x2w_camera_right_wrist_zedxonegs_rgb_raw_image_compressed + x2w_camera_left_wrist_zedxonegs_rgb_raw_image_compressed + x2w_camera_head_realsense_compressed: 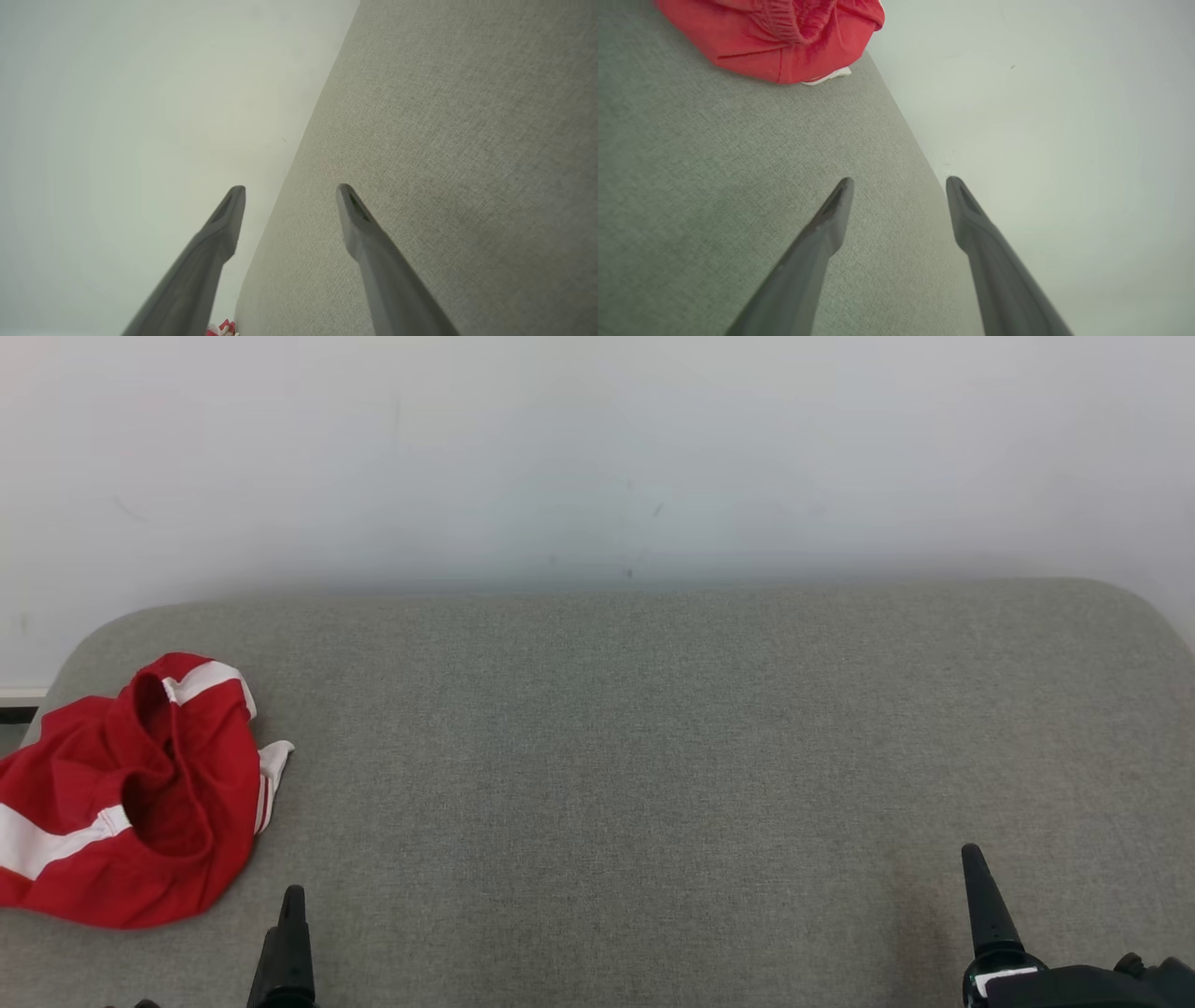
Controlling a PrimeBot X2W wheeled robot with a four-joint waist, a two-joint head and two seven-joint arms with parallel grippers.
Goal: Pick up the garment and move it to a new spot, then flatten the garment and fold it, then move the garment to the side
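One crumpled garment lies on grey upholstery.

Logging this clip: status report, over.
Left tool open, empty. Right tool open, empty. Garment crumpled at cushion's left end, untouched. Nothing in the way.

Head above, wrists low over cushion

L gripper: fingers spread wide, nothing btwn them, tips pointing fwd above near-left part of grey cushion. R gripper: fingers likewise spread, empty, above cushion's near-right part; dark wrist visible at its base.
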